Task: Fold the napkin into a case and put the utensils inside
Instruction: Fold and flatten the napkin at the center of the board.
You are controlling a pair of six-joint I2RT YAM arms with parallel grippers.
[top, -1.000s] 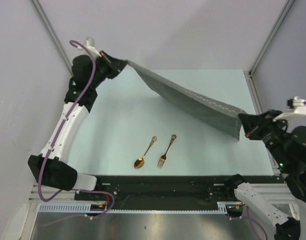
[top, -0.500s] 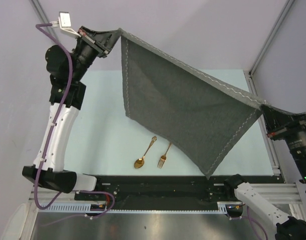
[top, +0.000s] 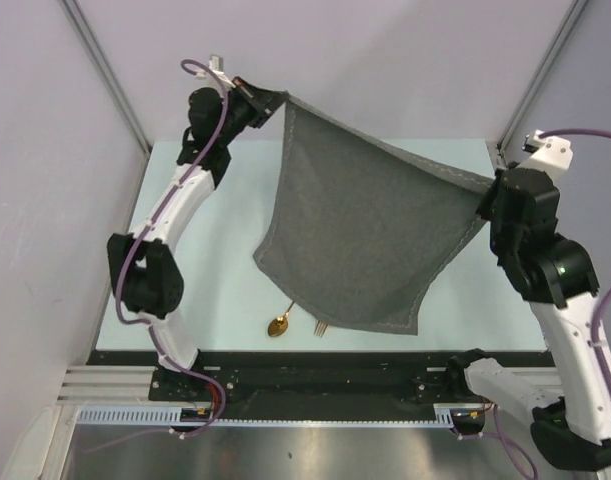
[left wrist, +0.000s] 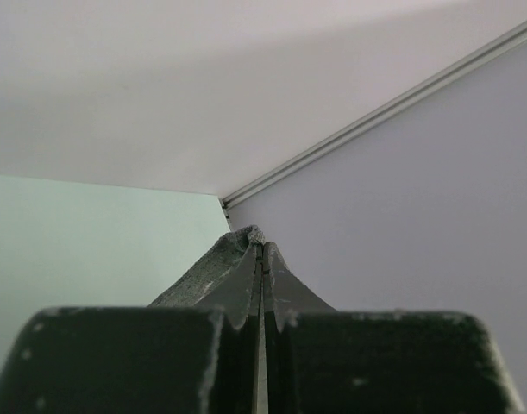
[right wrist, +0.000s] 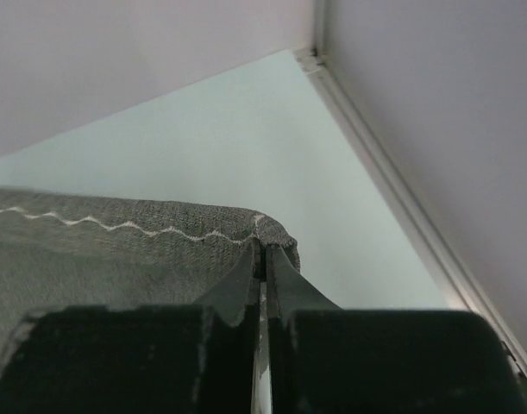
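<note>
The dark grey napkin hangs spread in the air over the table, held by two top corners. My left gripper is shut on its far left corner; the cloth tip shows at the fingertips in the left wrist view. My right gripper is shut on the right corner, where the stitched hem shows in the right wrist view. The gold spoon lies on the table near the front, partly under the hanging cloth. The fork is almost wholly hidden behind the napkin's lower edge.
The pale green table has a metal rail along its right edge. Purple walls stand close behind and at both sides. A black strip runs along the near edge by the arm bases.
Both arms moved inward and the left one came down, bringing the held corners closer. The napkin now hangs slacker and lower and covers the fork.
</note>
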